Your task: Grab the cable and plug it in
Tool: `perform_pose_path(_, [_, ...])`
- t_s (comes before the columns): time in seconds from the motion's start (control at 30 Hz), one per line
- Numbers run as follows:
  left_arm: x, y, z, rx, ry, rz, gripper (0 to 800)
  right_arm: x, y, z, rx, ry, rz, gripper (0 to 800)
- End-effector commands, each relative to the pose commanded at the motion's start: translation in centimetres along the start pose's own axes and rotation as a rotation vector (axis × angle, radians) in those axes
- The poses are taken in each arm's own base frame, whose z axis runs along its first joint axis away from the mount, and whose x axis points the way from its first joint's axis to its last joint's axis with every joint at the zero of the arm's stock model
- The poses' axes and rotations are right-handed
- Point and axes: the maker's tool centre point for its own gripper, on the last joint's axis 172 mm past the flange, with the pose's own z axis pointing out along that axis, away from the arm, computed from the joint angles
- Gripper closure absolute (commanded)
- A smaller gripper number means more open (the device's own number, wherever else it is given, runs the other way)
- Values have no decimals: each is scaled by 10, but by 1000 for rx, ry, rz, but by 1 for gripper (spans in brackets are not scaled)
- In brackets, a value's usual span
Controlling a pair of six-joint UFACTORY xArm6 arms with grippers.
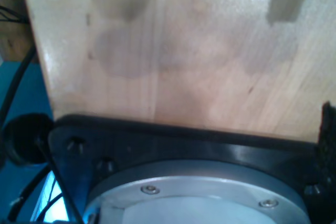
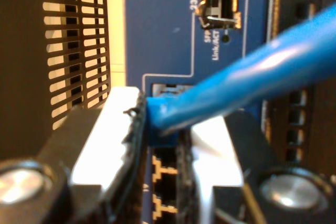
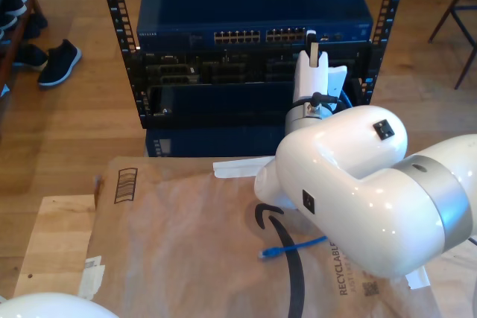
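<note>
Nearest the lens: blue cable, blurred, running out of the second gripper and off toward the camera, seen in the second wrist view.
Second gripper grip: closed on the cable's plug end, light pads pressed to either side of it.
Plug position: held right in front of the blue switch panel, tip level with the row of sockets seen between the pads; seated or merely touching, cannot tell.
Cable axis: pointing roughly straight at the panel face, tail trailing back and away from it.
Exterior view: white arm reaching up to the rack, gripper at the port row toward the exterior view's right end of the switch.
Loose end: other blue plug and a short length of cable lying on the brown paper sheet on the table, well apart from the rack.
First gripper: first wrist view looking along pale wood with a black mount at its edge; fingers not visible, so open or closed cannot be told.
Nearer arm: second, already at the panel.
Likely next need: opening the second gripper to let go of the cable.
</note>
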Motion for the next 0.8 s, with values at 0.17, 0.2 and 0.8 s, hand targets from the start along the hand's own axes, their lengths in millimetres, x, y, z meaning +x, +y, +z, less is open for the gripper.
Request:
perform_pose_path(0.17, [0, 0, 0, 0, 0, 2, 1, 0, 2, -1, -4, 0, -3, 800])
perform_pose_path(0.2, [0, 0, 0, 0, 0, 0, 1, 0, 1, -1, -3, 0, 0, 800])
perform_pose_path(0.8, [0, 0, 0, 0, 0, 0, 1, 33, 8, -102, -353, -132, -87, 384])
